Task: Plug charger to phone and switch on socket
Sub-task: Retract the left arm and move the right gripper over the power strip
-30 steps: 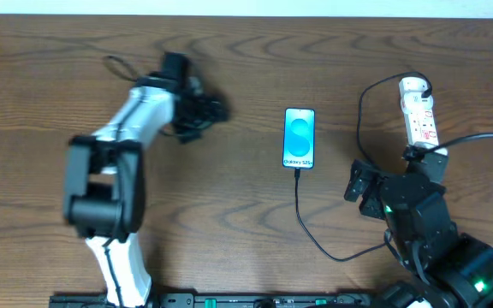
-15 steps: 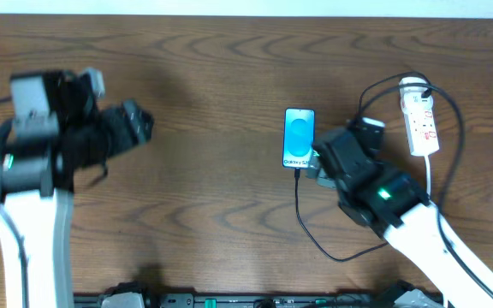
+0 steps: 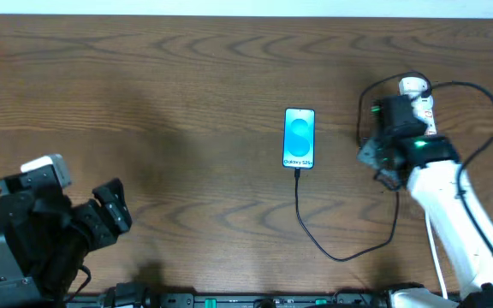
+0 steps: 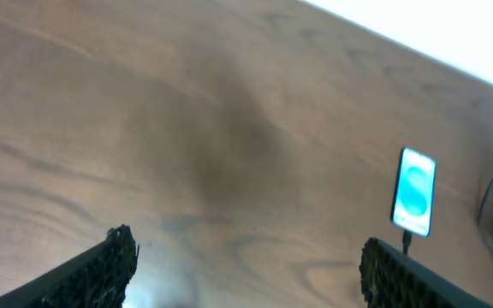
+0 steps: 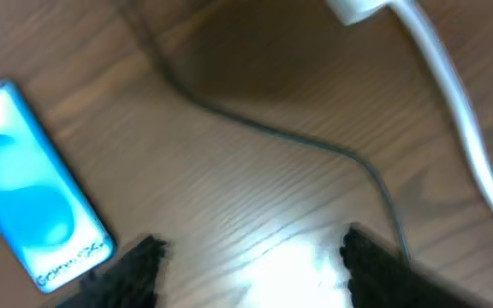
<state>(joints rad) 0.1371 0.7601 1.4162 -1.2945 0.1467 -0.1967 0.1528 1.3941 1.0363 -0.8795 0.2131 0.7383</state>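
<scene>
The right end effector point(image 5: 246, 257) is spread wide and holds nothing; its two dark fingers point(image 5: 139, 265) frame bare desk point(image 3: 187, 85). In its wrist view the phone point(image 5: 37, 214) lies to the left with its screen lit. The charger cable point(image 5: 272, 137) crosses the middle, and the strip's white cord point(image 5: 460, 111) runs down the right. From overhead, this arm hangs over the power strip point(image 3: 412, 85) and hides part of it, so the red switch cannot be seen.

The cable meets the phone's lower edge, so the plugging looks done, and the switch seems to be the step in hand. To do it well, I would bring the fingers together first, so that one firm tip can press the rocker. It should come down straight onto the switch rather than sliding in from the side, since the strip looks light enough to skid. The black loop lies close beside the strip; a snag there could pull the connector out of the phone.

The left end effector point(image 4: 246, 265), also wide apart and empty, sits at the near-left corner, well clear.
</scene>
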